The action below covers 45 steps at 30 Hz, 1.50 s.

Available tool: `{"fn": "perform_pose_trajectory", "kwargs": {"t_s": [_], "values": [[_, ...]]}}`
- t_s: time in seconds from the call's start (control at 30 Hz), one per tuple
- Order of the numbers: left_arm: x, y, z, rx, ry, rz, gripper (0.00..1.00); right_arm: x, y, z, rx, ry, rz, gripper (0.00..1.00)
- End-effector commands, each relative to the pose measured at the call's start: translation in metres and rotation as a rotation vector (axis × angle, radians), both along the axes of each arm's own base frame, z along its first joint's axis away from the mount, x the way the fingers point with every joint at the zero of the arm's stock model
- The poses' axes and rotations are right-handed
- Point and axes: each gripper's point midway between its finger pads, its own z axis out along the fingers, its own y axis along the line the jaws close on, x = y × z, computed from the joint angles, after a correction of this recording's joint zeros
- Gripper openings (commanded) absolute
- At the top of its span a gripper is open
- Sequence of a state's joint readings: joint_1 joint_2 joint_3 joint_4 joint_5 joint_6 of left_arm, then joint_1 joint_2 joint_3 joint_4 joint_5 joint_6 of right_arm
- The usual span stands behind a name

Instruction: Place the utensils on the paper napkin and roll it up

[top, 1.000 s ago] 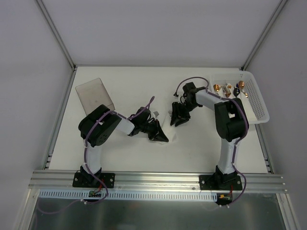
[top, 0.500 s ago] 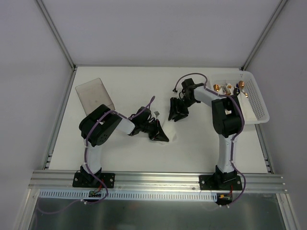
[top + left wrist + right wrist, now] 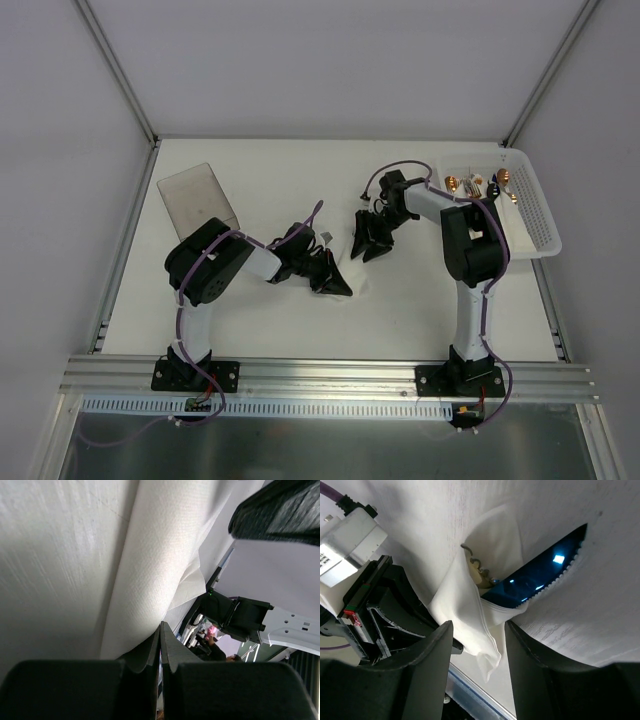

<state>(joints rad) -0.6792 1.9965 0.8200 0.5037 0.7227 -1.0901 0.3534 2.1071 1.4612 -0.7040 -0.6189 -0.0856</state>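
Note:
The paper napkin [image 3: 470, 605] lies partly folded over the utensils between my two grippers; it is barely visible in the top view [image 3: 347, 258]. A dark, shiny, bluish serrated knife blade sticks out from under the fold, with a silvery utensil end [image 3: 476, 570] beside it. My right gripper [image 3: 477, 675] is open, its fingers either side of a hanging napkin corner; in the top view it is the right gripper [image 3: 366, 243]. My left gripper [image 3: 161, 630] is shut at the napkin's [image 3: 150, 570] edge, low on the table [image 3: 332, 280].
A white basket [image 3: 535, 205] at the back right holds older white rolls with gold and black cutlery ends [image 3: 478, 185]. A translucent brownish flat sheet [image 3: 198, 195] lies at the back left. The left gripper's body [image 3: 375, 615] is close to my right fingers.
My right gripper shifted slightly left and away, then eased back a little over the napkin. The left arm has stayed in place.

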Motion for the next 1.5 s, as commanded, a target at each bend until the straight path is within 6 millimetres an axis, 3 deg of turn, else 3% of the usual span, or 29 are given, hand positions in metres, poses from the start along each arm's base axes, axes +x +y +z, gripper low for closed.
{"fn": "perform_pose_trajectory", "kwargs": {"t_s": [0.0, 0.5, 0.73, 1.0, 1.2, 1.37, 1.47], "values": [[-0.021, 0.052, -0.082, 0.325, 0.102, 0.090, 0.00, -0.017, -0.015, -0.010, -0.064, 0.067, -0.018, 0.50], [-0.018, 0.051, -0.083, 0.324, 0.101, 0.091, 0.00, 0.000, -0.041, -0.040, -0.360, 0.016, -0.204, 0.48], [-0.018, 0.052, -0.083, 0.323, 0.100, 0.093, 0.00, 0.010, -0.032, -0.040, -0.383, -0.022, -0.208, 0.45], [-0.018, 0.053, -0.084, 0.322, 0.103, 0.091, 0.00, 0.022, -0.029, -0.040, -0.415, -0.053, -0.188, 0.32], [-0.019, 0.055, -0.084, 0.319, 0.105, 0.095, 0.00, 0.018, -0.017, -0.039, -0.374, -0.035, -0.139, 0.21], [-0.019, 0.056, -0.084, 0.316, 0.105, 0.095, 0.00, 0.017, -0.009, -0.037, -0.327, -0.024, -0.122, 0.01], [-0.018, 0.056, -0.082, 0.314, 0.099, 0.096, 0.00, 0.015, -0.006, -0.037, -0.289, -0.012, -0.117, 0.00]]}}
